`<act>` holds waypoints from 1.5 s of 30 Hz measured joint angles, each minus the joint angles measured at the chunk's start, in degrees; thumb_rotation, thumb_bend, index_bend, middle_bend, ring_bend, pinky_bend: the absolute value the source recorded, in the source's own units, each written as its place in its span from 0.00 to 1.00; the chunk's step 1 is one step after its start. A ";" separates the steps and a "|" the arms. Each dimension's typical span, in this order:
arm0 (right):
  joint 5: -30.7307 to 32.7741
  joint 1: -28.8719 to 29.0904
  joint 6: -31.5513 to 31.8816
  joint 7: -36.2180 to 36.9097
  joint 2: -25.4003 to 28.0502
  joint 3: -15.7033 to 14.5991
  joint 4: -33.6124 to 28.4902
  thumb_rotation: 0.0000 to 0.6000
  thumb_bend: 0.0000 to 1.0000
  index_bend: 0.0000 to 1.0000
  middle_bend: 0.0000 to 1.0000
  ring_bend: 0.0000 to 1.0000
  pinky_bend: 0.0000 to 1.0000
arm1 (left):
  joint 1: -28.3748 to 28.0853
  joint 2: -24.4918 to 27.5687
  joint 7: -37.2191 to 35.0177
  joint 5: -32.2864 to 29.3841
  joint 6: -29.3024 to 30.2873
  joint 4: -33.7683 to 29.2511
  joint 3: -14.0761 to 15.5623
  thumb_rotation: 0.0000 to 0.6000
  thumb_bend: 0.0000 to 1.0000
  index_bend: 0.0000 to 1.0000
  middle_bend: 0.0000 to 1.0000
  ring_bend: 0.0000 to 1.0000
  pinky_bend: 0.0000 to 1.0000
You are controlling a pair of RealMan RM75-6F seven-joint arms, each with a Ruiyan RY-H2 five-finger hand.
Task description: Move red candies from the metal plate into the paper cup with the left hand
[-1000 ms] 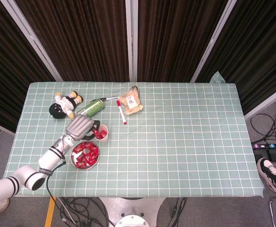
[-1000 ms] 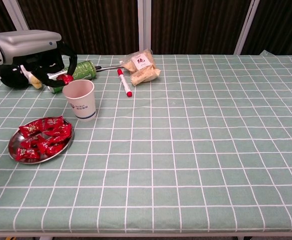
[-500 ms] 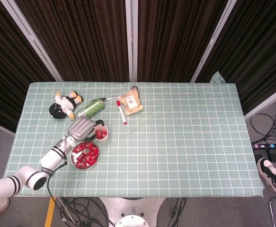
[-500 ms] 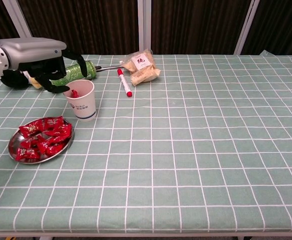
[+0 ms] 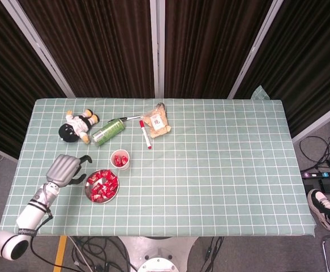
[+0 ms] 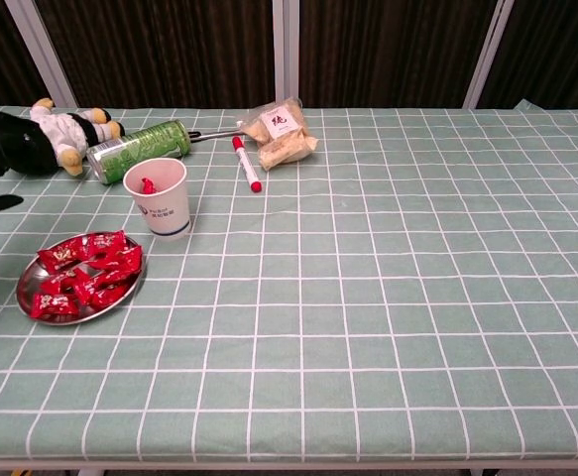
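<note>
Checked tablecloth [image 5: 221, 170]: left robot hand [image 5: 64, 169] empty, fingers apart, left of metal plate [image 5: 87, 191]; paper cup [image 5: 120, 160] beyond.

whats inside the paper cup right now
Red candies lie in the paper cup; the head view shows a few, while the chest view shows only one above the rim. The cup's wall hides how deep the pile goes, so the exact number cannot be told.

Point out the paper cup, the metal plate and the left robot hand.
paper cup [image 6: 164, 211], chest view, on its outer front wall.
metal plate [image 6: 23, 291], chest view, on its bare left rim.
left robot hand [image 5: 63, 169], head view, on the back of the hand.
</note>
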 measured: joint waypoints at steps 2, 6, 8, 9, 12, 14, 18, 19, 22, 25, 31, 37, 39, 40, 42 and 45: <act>-0.29 0.07 0.09 -0.15 0.01 -0.04 -0.19 1.00 0.10 0.00 0.12 0.07 0.24 | 0.08 -0.66 0.51 -0.24 -1.55 0.67 0.69 1.00 0.34 0.44 1.00 0.95 1.00; -0.49 0.15 0.19 -0.48 0.15 -0.05 -0.49 1.00 0.10 0.00 0.12 0.07 0.24 | -0.41 -1.89 2.58 -1.94 -5.37 1.86 1.20 1.00 0.34 0.44 1.00 0.95 1.00; -0.50 0.16 0.21 -0.62 0.23 -0.07 -0.67 1.00 0.10 0.00 0.12 0.07 0.24 | -0.92 -2.34 3.75 -3.66 -7.51 2.15 1.13 1.00 0.34 0.44 1.00 0.95 1.00; -0.45 0.15 0.21 -0.66 0.25 -0.07 -0.73 1.00 0.10 0.00 0.12 0.07 0.24 | -1.15 -2.57 4.34 -4.36 -8.24 2.27 1.05 1.00 0.34 0.44 1.00 0.95 1.00; -0.25 0.08 0.20 -0.74 0.28 -0.10 -0.83 1.00 0.10 0.00 0.12 0.07 0.24 | -1.88 -3.36 5.85 -6.12 -9.96 2.72 0.60 1.00 0.34 0.44 1.00 0.95 1.00; -0.18 0.02 0.23 -0.76 0.27 -0.15 -0.81 1.00 0.10 0.00 0.12 0.07 0.24 | -2.33 -3.79 6.39 -6.97 -10.92 3.08 0.27 1.00 0.34 0.44 1.00 0.95 1.00; 0.07 0.01 0.16 -0.79 0.27 -0.12 -0.73 1.00 0.10 0.00 0.12 0.07 0.24 | -3.21 -4.21 7.46 -8.66 -12.76 3.49 -0.25 1.00 0.34 0.44 1.00 0.95 1.00; 0.15 0.02 0.09 -0.79 0.26 -0.11 -0.70 1.00 0.10 0.00 0.12 0.07 0.24 | -3.40 -4.23 7.82 -9.09 -13.18 3.47 -0.33 1.00 0.34 0.44 1.00 0.95 1.00; 0.23 0.08 -0.05 -0.79 0.21 -0.12 -0.64 1.00 0.10 0.00 0.12 0.07 0.24 | -3.99 -4.25 9.22 -10.20 -14.19 3.26 -0.46 1.00 0.34 0.44 1.00 0.95 1.00; 0.33 0.12 -0.14 -0.88 0.16 -0.12 -0.63 1.00 0.10 0.00 0.12 0.07 0.24 | -4.52 -4.15 9.76 -10.89 -15.14 2.58 -0.55 1.00 0.34 0.44 1.00 0.95 1.00; 0.63 0.15 -0.32 -1.01 0.09 -0.12 -0.58 1.00 0.10 0.00 0.12 0.07 0.24 | -5.09 -4.08 10.67 -11.09 -15.67 1.72 -0.37 1.00 0.34 0.45 1.00 0.95 1.00; 0.67 0.18 -0.43 -1.06 0.11 -0.16 -0.60 1.00 0.10 0.00 0.12 0.07 0.24 | -5.18 -5.39 11.21 -11.10 -15.22 3.27 -0.36 1.00 0.33 0.48 1.00 0.95 1.00; 0.76 0.20 -0.50 -1.07 0.11 -0.16 -0.62 1.00 0.10 0.00 0.12 0.07 0.24 | -5.21 -6.00 11.12 -11.16 -15.22 4.15 -0.41 1.00 0.33 0.49 1.00 0.95 1.00; 0.77 0.19 -0.48 -1.08 0.12 -0.16 -0.62 1.00 0.10 0.00 0.12 0.07 0.24 | -5.24 -6.24 11.10 -11.17 -15.27 4.54 -0.41 1.00 0.33 0.50 1.00 0.95 1.00; 0.76 0.16 -0.40 -1.09 0.17 -0.16 -0.65 1.00 0.10 0.00 0.12 0.07 0.24 | -5.30 -6.82 10.90 -11.16 -15.41 5.32 -0.43 1.00 0.33 0.50 1.00 0.95 1.00; 0.78 0.13 -0.32 -1.15 0.23 -0.14 -0.71 1.00 0.10 0.00 0.12 0.07 0.24 | -5.33 -7.36 10.50 -10.95 -15.49 6.04 -0.45 1.00 0.33 0.52 1.00 0.95 1.00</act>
